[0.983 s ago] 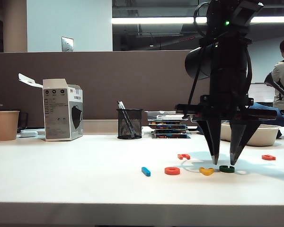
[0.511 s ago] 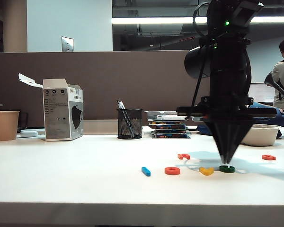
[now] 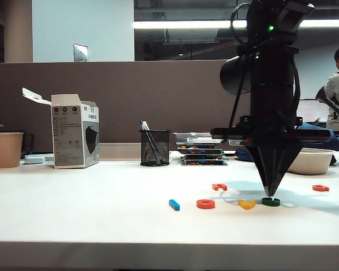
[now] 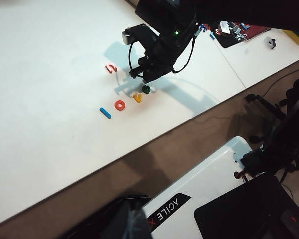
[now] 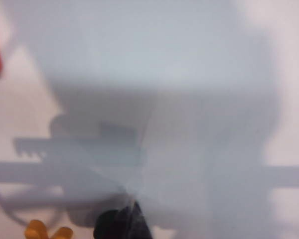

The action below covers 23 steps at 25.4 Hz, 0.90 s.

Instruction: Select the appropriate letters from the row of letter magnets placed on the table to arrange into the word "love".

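Table [image 3: 73,214] white, wide; open surface left of letter row, thick front edge near.
Right gripper [image 3: 270,193] points straight down, fingers pressed together to one tip, directly over green e [image 3: 270,201]; whether it pinches e, cannot tell.
Left gripper's fingers seen at bottom of left wrist view.
From green e leftward: yellow V [image 3: 246,204] just beside, orange ring [image 3: 205,204], blue bar [image 3: 174,204] lying flat, long axis angled toward front edge.
Two more orange-red letters: one behind ring [image 3: 218,187], one right of e [image 3: 320,188].
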Available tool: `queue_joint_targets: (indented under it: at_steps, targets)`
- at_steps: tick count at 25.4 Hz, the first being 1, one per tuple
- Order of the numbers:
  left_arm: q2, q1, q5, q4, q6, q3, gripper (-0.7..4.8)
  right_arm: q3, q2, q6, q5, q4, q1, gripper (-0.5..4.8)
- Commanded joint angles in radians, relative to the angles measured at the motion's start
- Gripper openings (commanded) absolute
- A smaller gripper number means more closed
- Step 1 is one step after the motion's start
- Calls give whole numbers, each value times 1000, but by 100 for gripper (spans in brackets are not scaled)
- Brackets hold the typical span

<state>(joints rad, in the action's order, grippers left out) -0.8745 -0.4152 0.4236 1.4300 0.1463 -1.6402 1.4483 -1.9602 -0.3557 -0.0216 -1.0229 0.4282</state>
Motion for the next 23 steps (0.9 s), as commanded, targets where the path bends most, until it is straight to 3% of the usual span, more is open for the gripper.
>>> queue_joint_targets:
  at_steps: [1,23]
  targets:
    - [2,0,7,2,-9,-3,-6,0,3,-3,1,-21,2,-6]
    - [2,0,6,1,-18,-3,-6,0,4,23,-8,-100,2,-6]
